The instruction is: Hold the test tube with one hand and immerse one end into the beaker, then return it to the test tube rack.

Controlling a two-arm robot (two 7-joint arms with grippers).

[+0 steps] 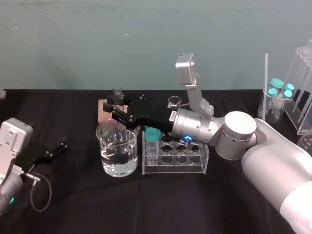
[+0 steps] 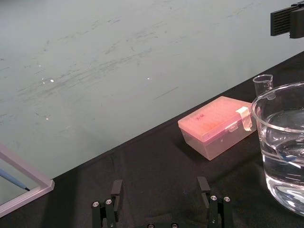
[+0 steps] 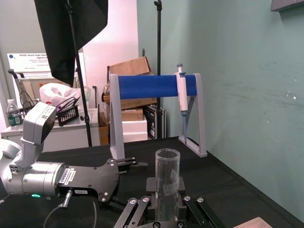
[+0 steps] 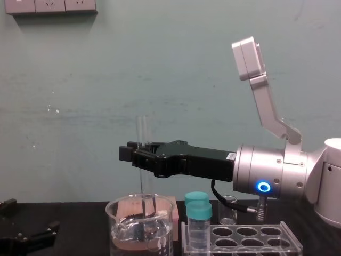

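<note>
From the head, my right claw (image 1: 116, 110) hangs over the beaker (image 1: 109, 161), left of the rack (image 1: 195, 165), my left claw (image 1: 54, 151) idle and spread well to the left; from the right wrist, it pinches the tube (image 3: 167, 180); from the chest, the upright tube dips inside the beaker.

Open table (image 1: 73, 195) left of the beaker (image 1: 117, 151); test tube rack (image 1: 175, 168) with 2 teal-capped vials (image 4: 198, 213) just right.

**Bench (image 1: 73, 204), black cloth cover**
Centre: large beaker (image 1: 117, 155) part-filled with clear liquid, with the clear test tube rack (image 1: 175, 158) just right of it. Behind the beaker: pink box (image 2: 216, 126). Far centre: tiny beaker (image 1: 174, 101). Far right: teal-capped vials (image 1: 278, 92) and a clear stand (image 1: 302, 87).
</note>
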